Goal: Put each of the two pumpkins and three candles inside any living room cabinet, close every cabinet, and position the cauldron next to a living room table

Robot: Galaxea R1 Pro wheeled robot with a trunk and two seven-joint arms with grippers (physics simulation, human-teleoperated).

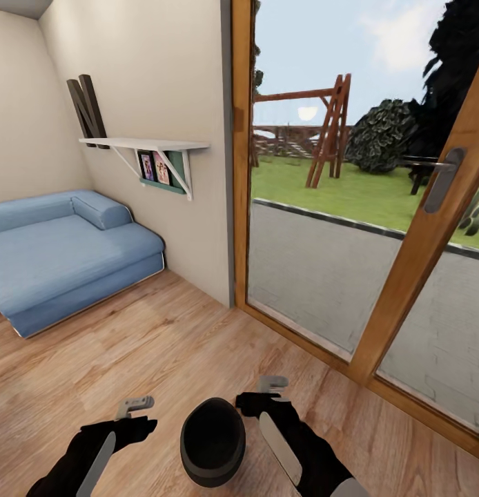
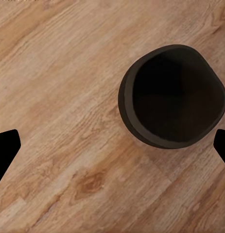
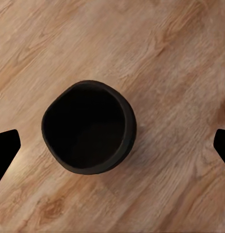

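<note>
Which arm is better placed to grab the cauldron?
Right, slightly. In the head view the right gripper hangs nearer the cauldron rim than the left gripper, and the right wrist view has the cauldron more centred between its open fingers.

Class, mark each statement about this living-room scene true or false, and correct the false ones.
1. The cauldron stands on the wooden floor. True.
2. The cauldron holds a pumpkin. False: its inside looks dark and empty.
3. The left gripper is clamped on the cauldron's rim. False: its jaws are open, apart from the cauldron.
4. A blue sofa sits against the wall. True.
5. The right gripper has open jaws. True.
</note>
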